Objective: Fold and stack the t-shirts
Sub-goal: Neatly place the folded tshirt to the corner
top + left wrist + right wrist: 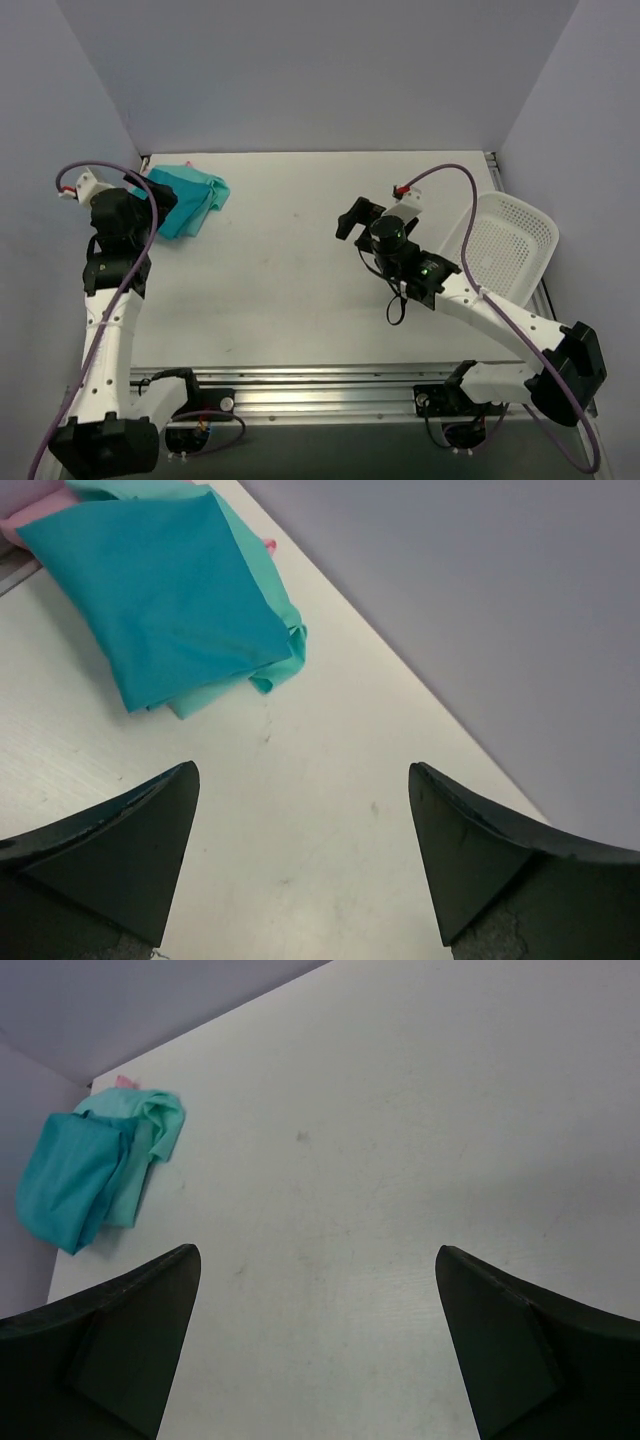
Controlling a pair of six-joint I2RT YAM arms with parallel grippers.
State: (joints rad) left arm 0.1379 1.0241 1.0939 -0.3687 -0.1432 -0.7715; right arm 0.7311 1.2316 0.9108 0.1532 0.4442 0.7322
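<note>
Looking at the far left corner of the surface (pixel 300 270), you are seeing the shirts lying in one folded pile. The teal shirt (pixel 160 600) is sitting on top, the mint shirt (pixel 283 630) is showing beneath it along its edge, and the pink shirt (pixel 25 528) is peeking out at the back. Your left jaws are standing wide apart, gripping nothing, hovering near the pile without touching it. Your right jaws are likewise gaping over the middle of the surface, holding nothing. A white basket (pixel 510 235) is resting at the right edge.
</note>
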